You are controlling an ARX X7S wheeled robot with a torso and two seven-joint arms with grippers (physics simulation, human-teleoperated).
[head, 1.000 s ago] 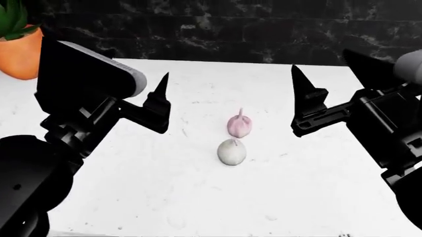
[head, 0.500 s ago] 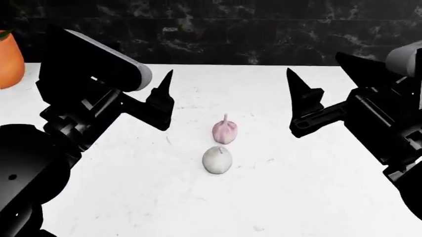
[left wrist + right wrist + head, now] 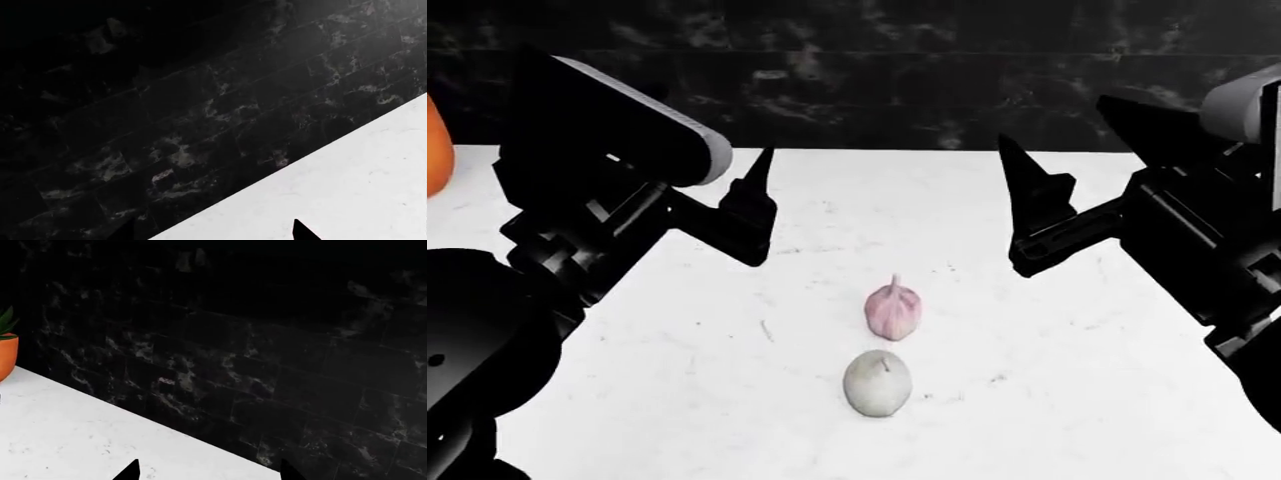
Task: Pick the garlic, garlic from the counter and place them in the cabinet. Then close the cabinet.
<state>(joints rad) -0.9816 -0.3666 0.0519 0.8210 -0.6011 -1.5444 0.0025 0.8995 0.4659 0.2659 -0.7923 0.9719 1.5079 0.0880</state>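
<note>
Two garlic bulbs lie on the white counter [image 3: 667, 400] in the head view: a pinkish-purple garlic [image 3: 893, 309] and, just in front of it and nearer to me, a plain white garlic [image 3: 877, 384]. My left gripper [image 3: 749, 203] hovers above the counter to their left, open and empty. My right gripper [image 3: 1030, 200] hovers to their right, also open and empty. Both wrist views face the black wall and show only the spread fingertips [image 3: 303, 232] [image 3: 129, 471], with no garlic. The cabinet is out of view.
Black marbled wall tiles [image 3: 868, 80] run along the counter's back edge. An orange plant pot [image 3: 434, 150] shows at the far left edge of the head view, and the pot [image 3: 5, 357] also appears in the right wrist view.
The head view has shifted: both garlic bulbs now sit lower in the picture and the orange pot has slid almost out at the left. Both grippers stay open at about the same spots.
</note>
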